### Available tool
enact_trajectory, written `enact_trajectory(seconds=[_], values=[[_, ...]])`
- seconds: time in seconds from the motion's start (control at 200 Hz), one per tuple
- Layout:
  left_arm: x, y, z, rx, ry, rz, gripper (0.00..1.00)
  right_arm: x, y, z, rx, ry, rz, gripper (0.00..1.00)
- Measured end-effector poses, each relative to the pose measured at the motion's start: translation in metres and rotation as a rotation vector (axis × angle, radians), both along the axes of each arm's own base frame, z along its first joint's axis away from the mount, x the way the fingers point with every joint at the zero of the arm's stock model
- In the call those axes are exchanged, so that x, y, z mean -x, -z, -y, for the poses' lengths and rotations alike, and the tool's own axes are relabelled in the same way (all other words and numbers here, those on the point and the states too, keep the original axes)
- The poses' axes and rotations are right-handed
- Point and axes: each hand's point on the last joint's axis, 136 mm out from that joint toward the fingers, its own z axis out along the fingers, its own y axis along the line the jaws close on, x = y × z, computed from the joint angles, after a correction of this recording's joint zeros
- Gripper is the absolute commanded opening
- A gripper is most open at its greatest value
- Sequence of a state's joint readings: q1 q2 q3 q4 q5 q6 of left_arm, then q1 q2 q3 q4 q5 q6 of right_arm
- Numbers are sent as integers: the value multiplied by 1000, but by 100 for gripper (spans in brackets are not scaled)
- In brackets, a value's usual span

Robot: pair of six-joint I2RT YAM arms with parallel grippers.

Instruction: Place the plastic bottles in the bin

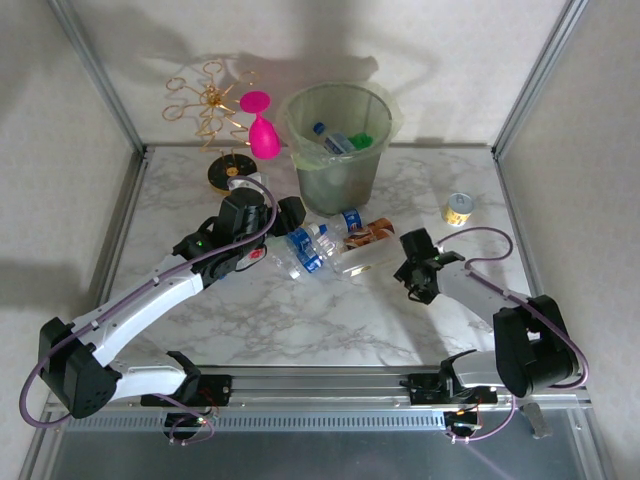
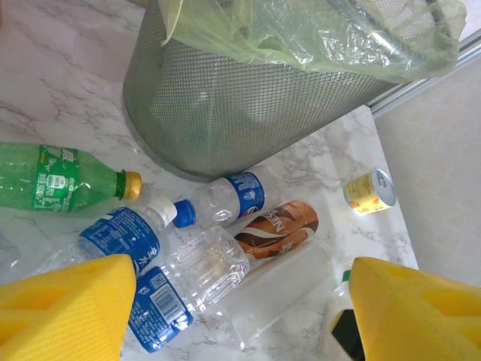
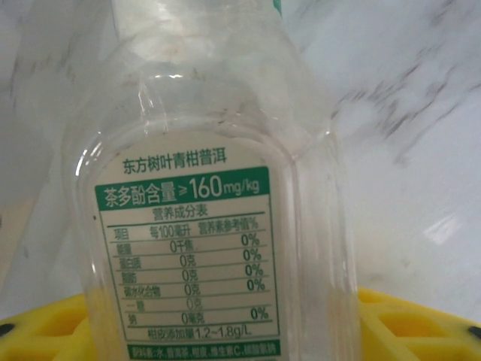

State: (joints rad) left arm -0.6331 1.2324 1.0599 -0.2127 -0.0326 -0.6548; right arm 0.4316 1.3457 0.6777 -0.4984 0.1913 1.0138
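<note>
A marble-topped table (image 1: pixel 300 330) carries the mesh-walled bin (image 1: pixel 338 178), lined with a pale green bag (image 2: pixel 316 34), which stands just beyond the fingertips of the left gripper (image 1: pixel 290 214). Inside the bin lie at least two plastic bottles (image 1: pixel 328 134), one blue-labelled, one green.

The left gripper's yellow pads (image 2: pixel 68 308) stand wide apart, open and holding nothing, above a heap of crushed bottles (image 2: pixel 188 274) that lies on the table between the fingers and the bin. A brown-labelled bottle (image 2: pixel 274 229) sits ahead of the gap between the pads. A green bottle with a gold cap (image 2: pixel 52 177) lies ahead of the pad on the left side of the wrist view.

At the right gripper (image 3: pixel 225 335), a clear bottle with a green-and-white label (image 3: pixel 203 226) fills the space between the yellow pads (image 3: pixel 421 323), one at each side. Whether they have clamped it cannot be told.

A pink goblet (image 1: pixel 260 125) stands beyond the left fingers, just beside the bin. A small can (image 2: pixel 368 192) stands ahead of the other left pad, apart from the heap.
</note>
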Motion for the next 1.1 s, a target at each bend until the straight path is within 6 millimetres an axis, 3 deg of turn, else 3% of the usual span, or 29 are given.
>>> enact_trajectory(seconds=[0.15,0.205,0.335,0.471,0.581,0.691,0.871,1.101], values=[[0,0,0,0,0,0,74,27,0,-39,7,-147,-41,59],[0,0,0,0,0,0,74,35,0,-48,6,-174,-54,63],[0,0,-1,0,-2,0,74,44,-3,-50,20,-187,-82,87],[-2,0,-3,1,-8,0,74,34,-14,-48,36,-186,-64,90],[-2,0,-3,0,-9,0,74,15,-21,-43,30,-165,-30,87],[-2,0,-3,0,-9,0,74,5,-15,-35,37,-145,-35,83],[-2,0,-3,0,-9,0,74,5,0,-41,23,-166,-78,72],[-2,0,-3,0,-9,0,74,3,-1,-42,11,-154,-69,52]])
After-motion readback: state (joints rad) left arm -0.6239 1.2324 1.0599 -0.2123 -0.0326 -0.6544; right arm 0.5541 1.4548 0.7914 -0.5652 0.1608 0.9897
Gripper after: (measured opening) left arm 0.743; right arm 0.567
